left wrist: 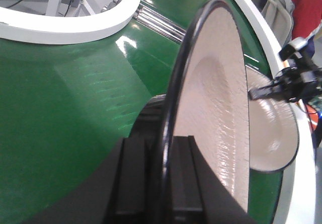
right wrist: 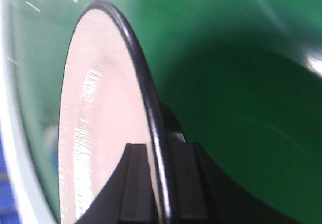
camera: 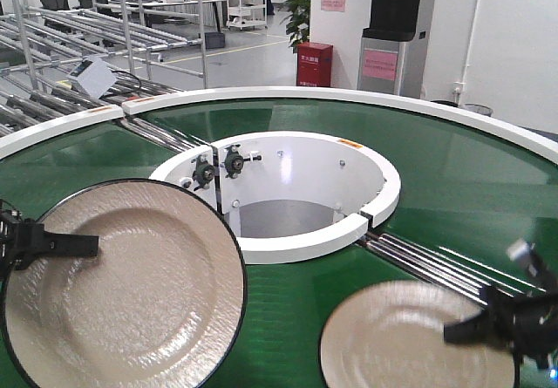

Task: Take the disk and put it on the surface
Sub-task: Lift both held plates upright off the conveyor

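The left jaws are gripping the left rim of the big disk (camera: 122, 292), one finger over the cream face and one under the black-edged back, closed down onto the rim as the left wrist view is showing. This disk is hanging tilted above the green conveyor belt (camera: 288, 318), not lying on it. I think this is because a pinch on the rim is the only hold that such a flat, shallow thing is offering.

The right jaws are doing the same with the second disk (camera: 410, 344) at the near right: they are shut onto its rim. In the right wrist view a shadow is falling on the belt behind it, so it is seeming lifted too, though I cannot tell this for sure. The two disks are sitting apart.

Both disks are shallow like plates and are carrying nothing. In the middle the white hub ring (camera: 288, 247) is opening into a round well, and only bearing blocks (camera: 207, 173) on its wall and a grey floor are showing inside.

Both disks are still held in the jaws, so I am judging the placing as not yet done. Each arm is needing to lower its disk onto the belt and level it before letting go, otherwise the tilted rim may strike first and slip.
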